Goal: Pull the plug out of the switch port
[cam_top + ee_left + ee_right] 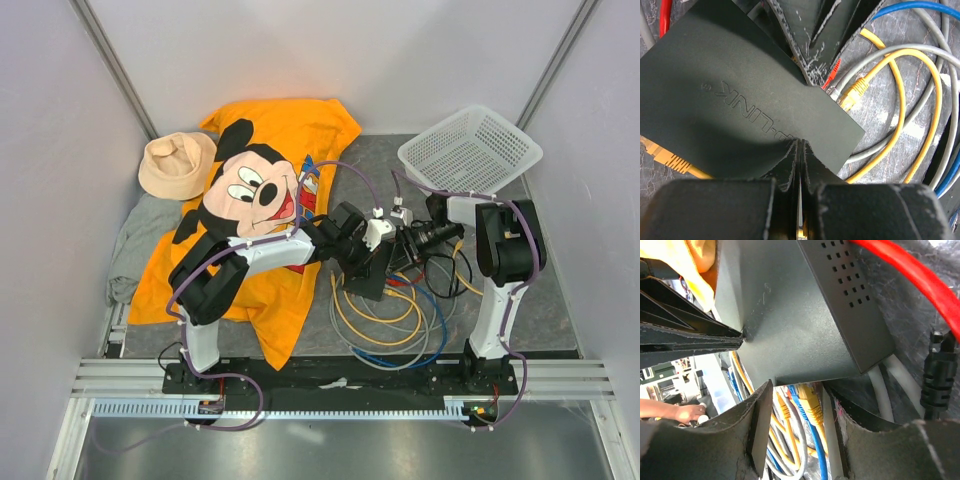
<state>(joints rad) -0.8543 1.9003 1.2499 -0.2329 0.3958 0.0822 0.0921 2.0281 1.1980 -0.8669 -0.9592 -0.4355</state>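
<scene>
Switch (740, 100), flat matte-black box on grey worktop (545, 300), runs upper right to lower left, ports facing right. Closed, empty left gripper (800, 145) presses its lower edge; half-open right gripper (799, 395) straddles a yellow plug (812, 407).

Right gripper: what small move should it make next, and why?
Probably close the right gripper on the yellow plug. Its fingers stand open on either side of that plug at the switch edge, while the shut left gripper rests on the switch top.
</scene>
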